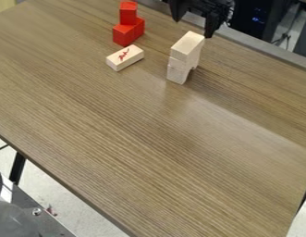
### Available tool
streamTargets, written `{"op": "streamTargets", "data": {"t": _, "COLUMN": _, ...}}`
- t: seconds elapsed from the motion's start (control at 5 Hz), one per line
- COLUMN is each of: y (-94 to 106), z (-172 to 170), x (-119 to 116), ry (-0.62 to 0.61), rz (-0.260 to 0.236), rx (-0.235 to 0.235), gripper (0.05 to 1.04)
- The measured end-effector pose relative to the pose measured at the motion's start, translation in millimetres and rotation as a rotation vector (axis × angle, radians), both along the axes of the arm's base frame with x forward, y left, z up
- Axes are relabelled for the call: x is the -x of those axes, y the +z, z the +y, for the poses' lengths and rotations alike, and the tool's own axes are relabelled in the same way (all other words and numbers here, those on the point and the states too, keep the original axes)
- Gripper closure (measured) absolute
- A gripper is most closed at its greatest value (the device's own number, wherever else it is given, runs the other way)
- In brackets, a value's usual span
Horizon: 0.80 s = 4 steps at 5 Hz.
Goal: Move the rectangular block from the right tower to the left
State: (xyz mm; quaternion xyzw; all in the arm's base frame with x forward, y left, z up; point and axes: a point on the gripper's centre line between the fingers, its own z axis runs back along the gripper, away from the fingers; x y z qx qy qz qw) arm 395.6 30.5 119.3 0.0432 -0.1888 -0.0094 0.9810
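Nearest, just below the gripper, stands the pale right tower [177, 73], with the rectangular block [188, 41] lying across its top, likely the one to move. The next step looks to be the grasp: line up over the block's middle, come straight down, close evenly on its long sides, and stop short of the pieces underneath (they look easy to topple). Lift upright until it is free before going sideways.

The carry should pass high over the loose pale block [125, 57], which lies on the table [149, 152] to the gripper's left in the view. Farther back on that same side is the red left tower [125, 34]; its narrow top calls for a centred, level, gentle release. Above the pale tower is the gripper [192, 28] itself, its fingers apart with nothing between them.

Counted: one pale tower, with one rectangular block on top and at least two pieces below (I can't tell exactly); one loose block; one red tower, a single red cube [128, 13] over one or two red pieces; one gripper.
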Motion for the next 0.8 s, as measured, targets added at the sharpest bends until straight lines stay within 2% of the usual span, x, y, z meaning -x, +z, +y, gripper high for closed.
{"op": "streamTargets", "data": {"t": 0.2, "y": -17.4, "z": -1.7, "x": 3.1, "ry": -0.002, "rz": 0.047, "rx": 0.005, "gripper": 0.084}}
{"op": "streamTargets", "data": {"t": 0.4, "y": -26.5, "z": -3.5, "x": 4.0, "ry": -0.006, "rz": 0.072, "rx": 0.024, "gripper": 0.084}}
{"op": "streamTargets", "data": {"t": 0.8, "y": -30.3, "z": 1.9, "x": 2.4, "ry": 0.019, "rz": 0.069, "rx": 0.029, "gripper": 0.084}}
